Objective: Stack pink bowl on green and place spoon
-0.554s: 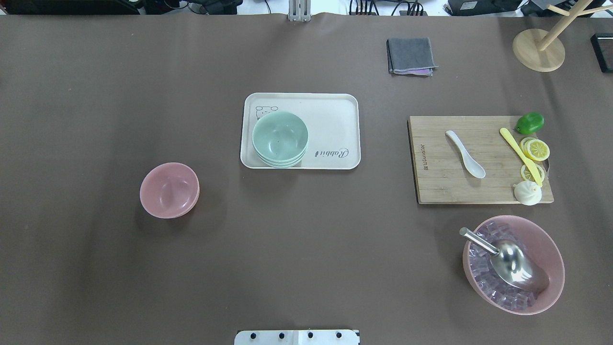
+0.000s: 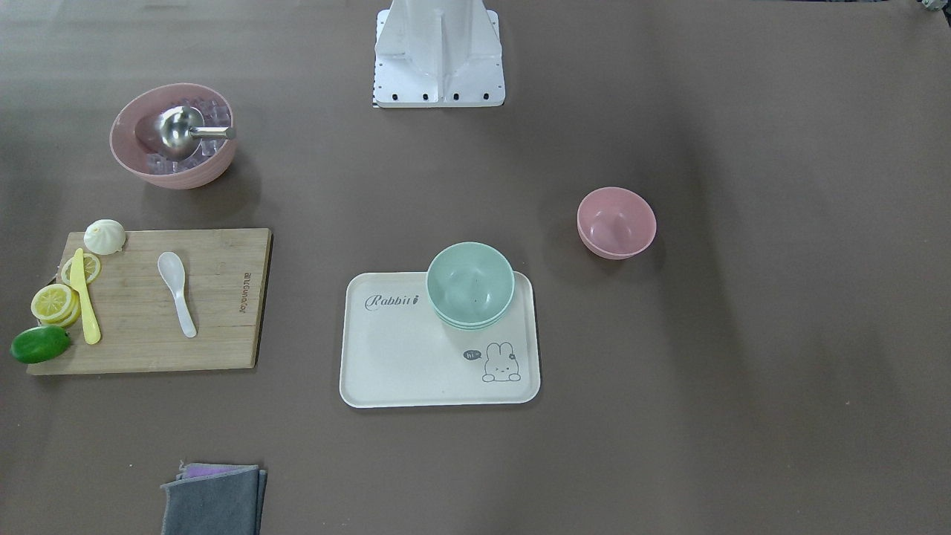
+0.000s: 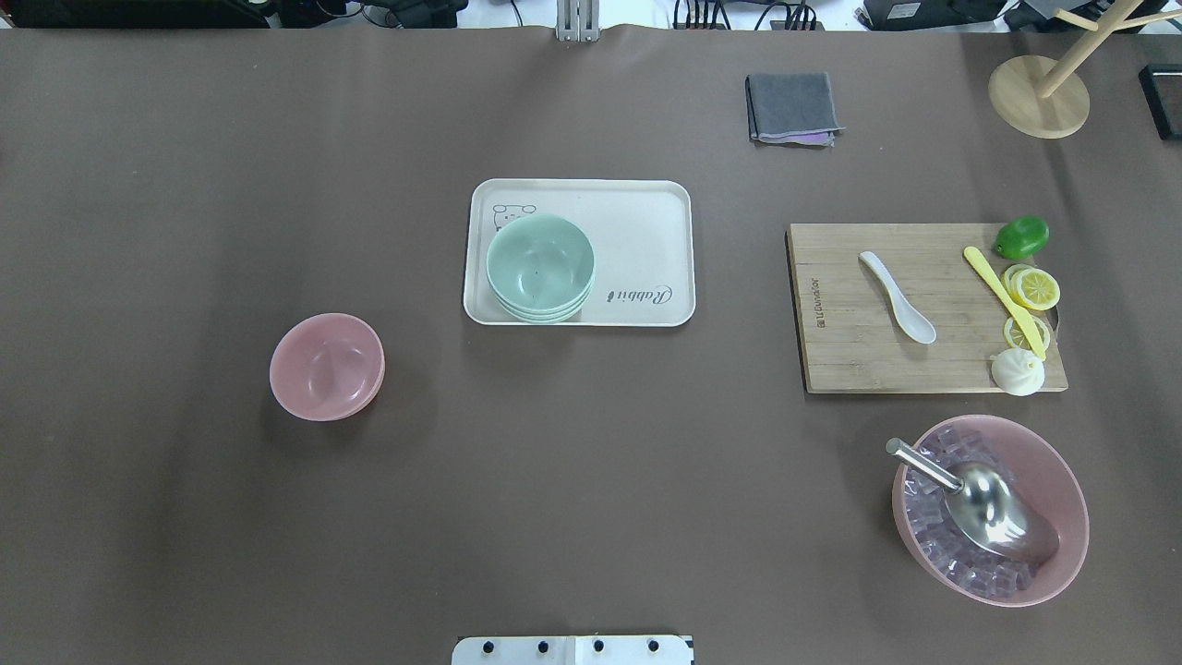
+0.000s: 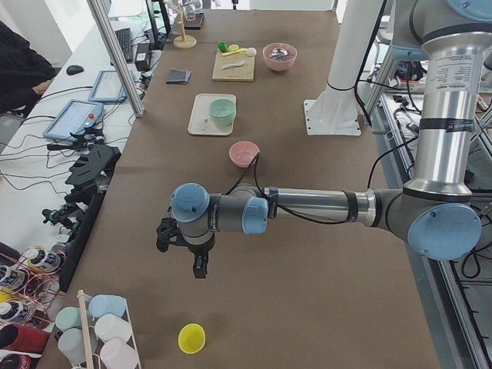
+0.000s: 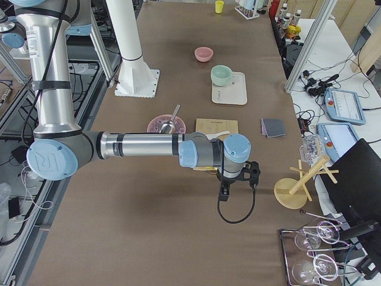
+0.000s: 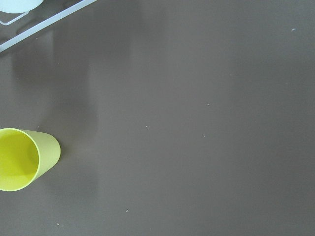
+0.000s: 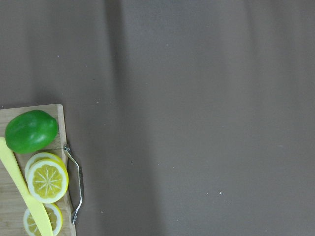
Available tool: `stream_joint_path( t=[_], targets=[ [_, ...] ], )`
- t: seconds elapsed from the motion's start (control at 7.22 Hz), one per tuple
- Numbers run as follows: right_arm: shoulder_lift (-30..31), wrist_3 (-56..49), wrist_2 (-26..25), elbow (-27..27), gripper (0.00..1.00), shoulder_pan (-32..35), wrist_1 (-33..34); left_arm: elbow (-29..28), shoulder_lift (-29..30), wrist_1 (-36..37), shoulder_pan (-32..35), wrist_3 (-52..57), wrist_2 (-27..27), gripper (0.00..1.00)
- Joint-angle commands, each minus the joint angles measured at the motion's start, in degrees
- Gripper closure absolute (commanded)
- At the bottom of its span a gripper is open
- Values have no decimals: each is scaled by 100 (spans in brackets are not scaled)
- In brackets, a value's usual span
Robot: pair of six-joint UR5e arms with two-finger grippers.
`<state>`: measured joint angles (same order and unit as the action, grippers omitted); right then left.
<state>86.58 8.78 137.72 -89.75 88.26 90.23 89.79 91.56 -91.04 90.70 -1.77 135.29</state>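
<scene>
Overhead view up. The pink bowl (image 3: 326,367) sits left of centre on the bare table (image 3: 185,185), upright and empty, well apart from everything else. The green bowl (image 3: 540,263) is at mid-frame on the left part of the cream tray (image 3: 646,212), also empty (its side shows several rims, so I read it as a nest of bowls). The pink bowl is not stacked on them yet.

The white spoon (image 3: 898,296) lies on the wooden cutting board (image 3: 850,365) at the right, its scoop end pointing to the lower right, with nothing touching it. Along the board's right edge I see a lime (image 3: 1021,236), lemon slices (image 3: 1034,288), a yellow knife (image 3: 1004,299) laid across them and a white bun (image 3: 1017,371) at the lower corner.

At lower right, a larger pink bowl (image 3: 1062,499) holds clear ice cubes (image 3: 933,545) and a metal scoop (image 3: 993,508), handle up toward the upper left.

My left wrist camera shows a yellow cup (image 6: 22,158) at lower left, empty.

The left gripper (image 4: 198,265) hangs over bare table in the left side view. The right gripper (image 5: 225,192) hangs just past the board in the right side view. I cannot tell how either one's fingers stand.
</scene>
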Motion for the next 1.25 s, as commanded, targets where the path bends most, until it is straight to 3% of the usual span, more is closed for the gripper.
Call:
stream_joint_path(
  t=[0.0, 1.11],
  targets=[
    [-27, 18, 1, -25, 0, -2, 4, -5, 2, -2, 0, 28, -20, 2],
    [-9, 36, 1, -69, 0, -10, -40, -14, 72, -10, -9, 28, -11, 2]
  ],
)
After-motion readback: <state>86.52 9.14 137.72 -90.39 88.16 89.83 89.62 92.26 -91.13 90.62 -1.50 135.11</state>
